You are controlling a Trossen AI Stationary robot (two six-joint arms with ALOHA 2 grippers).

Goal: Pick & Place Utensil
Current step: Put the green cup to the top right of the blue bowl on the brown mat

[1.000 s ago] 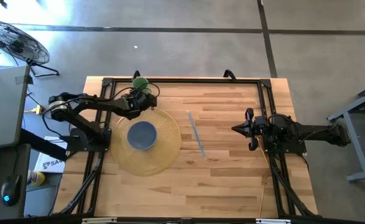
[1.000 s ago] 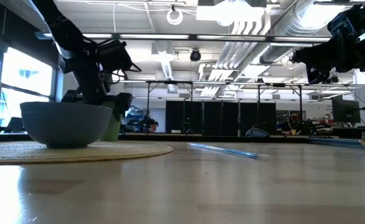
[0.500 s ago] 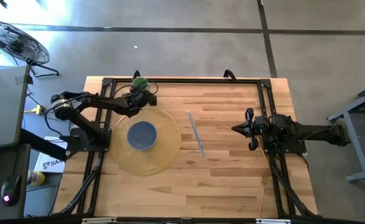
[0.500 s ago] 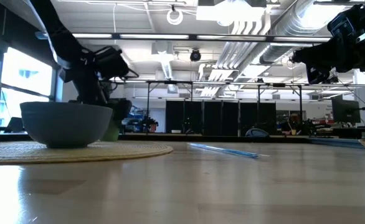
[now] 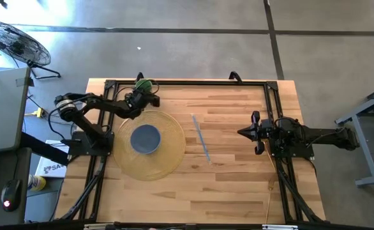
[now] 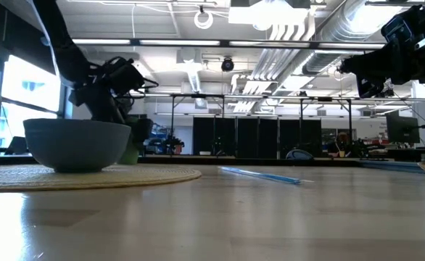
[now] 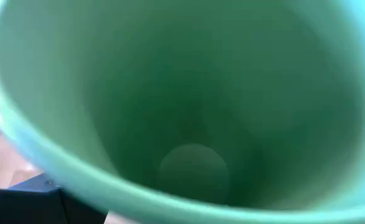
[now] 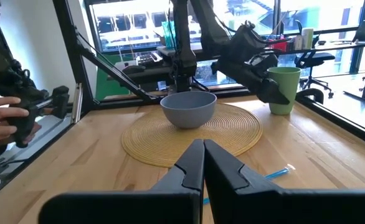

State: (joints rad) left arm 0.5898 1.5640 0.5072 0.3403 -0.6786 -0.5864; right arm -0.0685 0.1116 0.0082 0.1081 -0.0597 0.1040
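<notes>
High view: left pincer (image 5: 146,93) sits upper left of frame, at the far edge of the counter (image 5: 238,172), right by the green cup (image 5: 143,84). Fingers spread wide; right wrist view shows it (image 8: 276,93) just beside the cup (image 8: 284,90), w/ nothing gripped that I can see. Left wrist view is filled w/ the cup's inside (image 7: 189,124), looking straight down into it, nothing in there.

The utensil, a thin blue straw-like stick (image 5: 200,138), lies flat on the bare wood mid-frame, between the 2 arms, just right of the round woven mat (image 5: 171,160) and not touching it. Low view has it (image 6: 260,174) lying flat right of centre. Grey-blue bowl (image 5: 145,138) sits on the mat, centre-left of frame.

Right pincer (image 5: 243,133) hangs at frame right, above the counter, clenched tight w/ nothing in it; right wrist view shows both fingers (image 8: 192,168) pressed together, stick's blue tip (image 8: 279,172) just past them on the wood.

At the left edge of the right wrist view, a person's hand (image 8: 2,121) grips a dark handle beyond the counter.
</notes>
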